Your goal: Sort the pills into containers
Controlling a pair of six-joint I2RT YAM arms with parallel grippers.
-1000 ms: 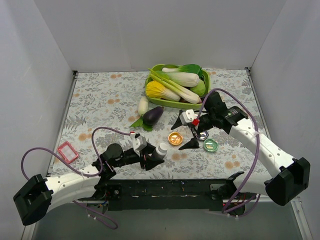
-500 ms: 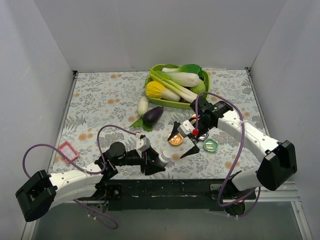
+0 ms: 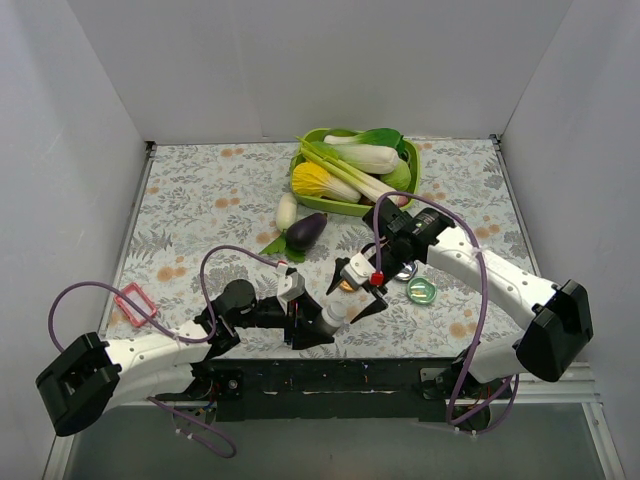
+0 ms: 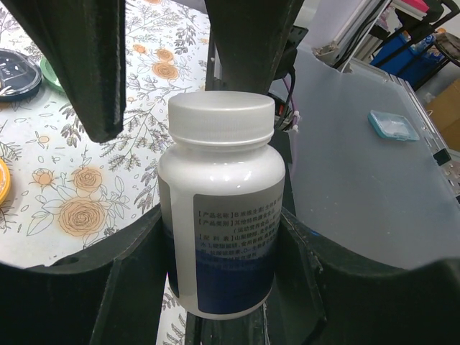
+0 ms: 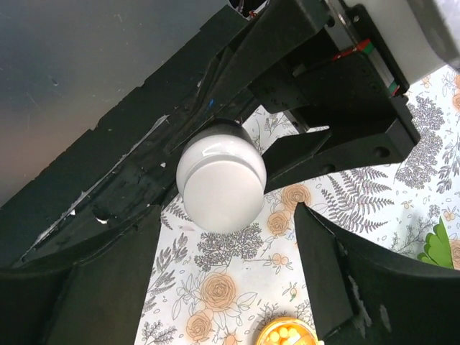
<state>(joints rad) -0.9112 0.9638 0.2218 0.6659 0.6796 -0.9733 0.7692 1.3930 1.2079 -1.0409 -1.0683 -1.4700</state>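
My left gripper (image 3: 322, 325) is shut on a white pill bottle (image 3: 331, 316) with a white cap, held near the table's front edge. In the left wrist view the bottle (image 4: 221, 208) fills the middle between my pads. My right gripper (image 3: 355, 291) is open, its fingers on either side of the cap (image 5: 221, 183) and apart from it. The orange dish (image 5: 287, 332) holds small yellow pills and is half hidden under the right gripper in the top view (image 3: 346, 285). The green dish (image 3: 421, 290) lies to its right. The dark blue dish (image 4: 14, 72) is mostly hidden behind the right arm in the top view.
A large lime-green tray (image 3: 410, 165) of vegetables stands at the back. An eggplant (image 3: 306, 231) and a white radish (image 3: 286, 211) lie in front of it. A small pink frame (image 3: 135, 303) lies at the left. The black front rail (image 3: 330, 378) runs along the near edge.
My right gripper has moved left and nearer, from beside the dishes to the bottle's cap. My left gripper has carried the bottle a little right and toward the front edge.
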